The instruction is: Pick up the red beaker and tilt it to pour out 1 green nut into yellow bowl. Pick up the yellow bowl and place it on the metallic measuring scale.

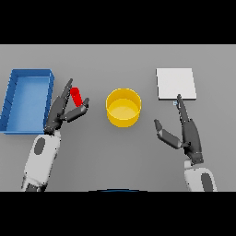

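The left hand (64, 109) had thumb and fingers open on either side of the red beaker (76, 96), left of the yellow bowl (123, 107). It should be carried over the rim, then tipped gently. The right hand (184, 131) hung open near the scale (175, 83).

Pretty flat, even lighting across the grey table (115, 156), no obvious lamp direction. Bright enough, nothing dim, nothing blown out. Barely any cast shadows, just a slightly darker inside wall on the yellow bowl (123, 108) and some shading along the inner sides of the blue tray (26, 101). No glare, even on the pale scale (175, 83), which reads as a plain matte square. Soft overall, edges a bit fuzzy, especially around the dark fingers of the left hand (62, 110) and right hand (186, 131). Straight lines, no bending toward the edges. Same softness near and far.
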Controlling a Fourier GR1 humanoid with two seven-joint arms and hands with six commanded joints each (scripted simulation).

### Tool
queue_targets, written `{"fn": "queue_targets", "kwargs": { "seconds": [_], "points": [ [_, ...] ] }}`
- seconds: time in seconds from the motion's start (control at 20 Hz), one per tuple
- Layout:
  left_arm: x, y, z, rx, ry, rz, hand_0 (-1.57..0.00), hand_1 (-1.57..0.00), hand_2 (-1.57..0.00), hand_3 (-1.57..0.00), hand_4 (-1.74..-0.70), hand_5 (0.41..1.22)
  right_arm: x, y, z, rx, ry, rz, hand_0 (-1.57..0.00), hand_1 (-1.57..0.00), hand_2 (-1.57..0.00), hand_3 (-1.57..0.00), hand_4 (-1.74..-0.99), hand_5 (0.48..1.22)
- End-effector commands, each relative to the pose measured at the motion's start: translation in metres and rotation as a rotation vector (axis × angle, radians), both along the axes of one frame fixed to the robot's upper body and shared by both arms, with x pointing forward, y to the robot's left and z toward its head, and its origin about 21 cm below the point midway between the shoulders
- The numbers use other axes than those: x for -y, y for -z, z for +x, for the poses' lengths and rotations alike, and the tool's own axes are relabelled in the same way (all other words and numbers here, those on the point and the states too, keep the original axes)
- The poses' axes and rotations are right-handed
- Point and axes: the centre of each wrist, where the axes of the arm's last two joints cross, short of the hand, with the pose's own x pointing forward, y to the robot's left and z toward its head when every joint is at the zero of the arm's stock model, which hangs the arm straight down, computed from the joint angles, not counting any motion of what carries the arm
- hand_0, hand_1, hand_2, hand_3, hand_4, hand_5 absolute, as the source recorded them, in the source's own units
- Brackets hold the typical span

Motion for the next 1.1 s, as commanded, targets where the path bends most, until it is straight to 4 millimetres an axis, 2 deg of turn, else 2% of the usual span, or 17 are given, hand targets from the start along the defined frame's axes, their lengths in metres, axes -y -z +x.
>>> {"fn": "queue_targets", "kwargs": {
  "seconds": [0.0,0.25,0.45,0.5,0.55,0.6,0.65,0.7,0.75,0.8,0.9,0.95,1.0,1.05],
  "points": [
    [0.001,0.003,0.002,-0.002,0.004,0.001,0.00,0.00,0.00,0.00,-1.30,0.690,0.001,-0.001,0.000,0.004,0.002,-0.003,0.00,0.00,0.00,0.00,-1.271,0.646],
    [0.005,-0.002,0.017,-0.004,0.008,-0.003,0.00,0.00,0.00,0.00,-1.29,0.683,0.004,-0.003,0.001,-0.011,0.015,0.011,0.00,0.00,0.00,0.00,-1.265,0.638],
    [0.008,0.001,0.024,0.010,0.020,-0.044,0.00,0.00,0.00,0.00,-1.33,0.695,0.001,-0.007,0.005,-0.011,0.021,-0.004,0.00,0.00,0.00,0.00,-1.264,0.640],
    [0.007,0.003,0.025,0.017,0.020,-0.050,0.00,0.00,0.00,0.00,-1.34,0.698,0.006,-0.001,0.001,-0.016,0.028,-0.004,0.00,0.00,0.00,0.00,-1.263,0.640],
    [0.012,0.007,0.026,0.009,0.013,-0.057,0.00,0.00,0.00,0.00,-1.35,0.704,0.007,-0.004,0.001,-0.007,0.029,-0.007,0.00,0.00,0.00,0.00,-1.261,0.641],
    [0.012,0.007,0.029,0.012,-0.001,-0.079,0.00,-0.03,-0.07,-0.03,-1.38,0.724,0.004,-0.003,0.004,-0.014,0.022,-0.005,0.00,0.00,0.00,0.00,-1.259,0.642],
    [0.010,0.006,0.031,0.020,-0.015,-0.097,-0.12,-0.15,-0.18,-0.12,-1.41,0.750,0.003,-0.002,0.001,-0.006,0.018,-0.003,0.00,0.00,0.00,0.00,-1.260,0.642],
    [0.012,0.005,0.034,0.015,-0.027,-0.117,-0.29,-0.33,-0.36,-0.29,-1.45,0.783,0.002,-0.003,0.000,0.001,0.018,-0.005,0.00,0.00,0.00,0.00,-1.258,0.644],
    [0.016,0.006,0.036,-0.007,-0.042,-0.112,-0.44,-0.48,-0.52,-0.55,-1.45,0.871,0.003,-0.005,0.001,-0.002,0.023,-0.009,0.00,0.00,0.00,0.00,-1.257,0.645],
    [0.018,0.006,0.037,-0.001,-0.045,-0.095,-0.66,-0.70,-0.73,-0.72,-1.50,0.941,0.004,-0.003,-0.002,-0.005,0.026,-0.013,0.00,0.00,0.00,0.00,-1.255,0.644],
    [0.023,0.004,0.038,0.013,-0.020,-0.065,-0.99,-1.01,-1.03,-0.93,-1.57,1.042,0.006,-0.002,-0.001,-0.003,0.026,-0.007,0.00,0.00,0.00,0.00,-1.254,0.645],
    [0.022,0.006,0.037,0.025,-0.015,-0.059,-1.11,-1.12,-1.14,-0.97,-1.60,1.078,0.004,-0.001,-0.001,-0.007,0.026,-0.006,0.00,0.00,0.00,0.00,-1.252,0.644],
    [0.023,0.006,0.037,0.029,-0.005,-0.047,-1.20,-1.21,-1.23,-1.09,-1.57,1.106,0.001,-0.001,-0.001,-0.012,0.030,-0.006,0.00,0.00,0.00,0.00,-1.250,0.643],
    [0.022,0.006,0.035,0.025,0.005,-0.045,-1.27,-1.29,-1.30,-1.19,-1.54,1.129,0.006,-0.003,0.000,-0.004,0.028,0.000,0.00,0.00,0.00,0.00,-1.254,0.644]
  ]
}}
